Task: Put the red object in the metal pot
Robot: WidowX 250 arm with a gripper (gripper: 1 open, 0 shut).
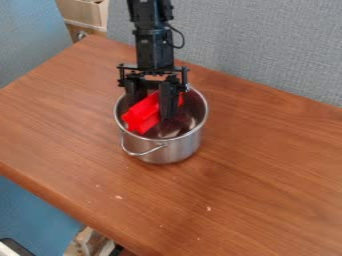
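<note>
Gripper (155, 102) first: from my seat I see its black fingers reaching down into the mouth of the metal pot (166, 143), pinched together on the red object (139, 112). That red block hangs tilted inside the pot, its lower end down below the rim on the left side and its upper end up between the fingers. I can't make out whether its bottom end touches the pot floor.

Working outward from the near edge, I have the wooden table (241, 170), brown and grainy, with a few pale specks on the bare stretch in front of the pot. Below the table's near corner there is a strip of blue floor.

Next comes the pot itself, shiny steel with straight sides, standing upright near the middle of the table. Its thin wire handle (144, 152) lies folded down against the front of the wall.

Above the pot the black arm (151, 35) rises steeply toward the top of the picture.

Behind it all I see a grey-blue wall (267, 45), and a beige box-like thing (88, 14) in the far left corner, too blurred to tell more.
</note>
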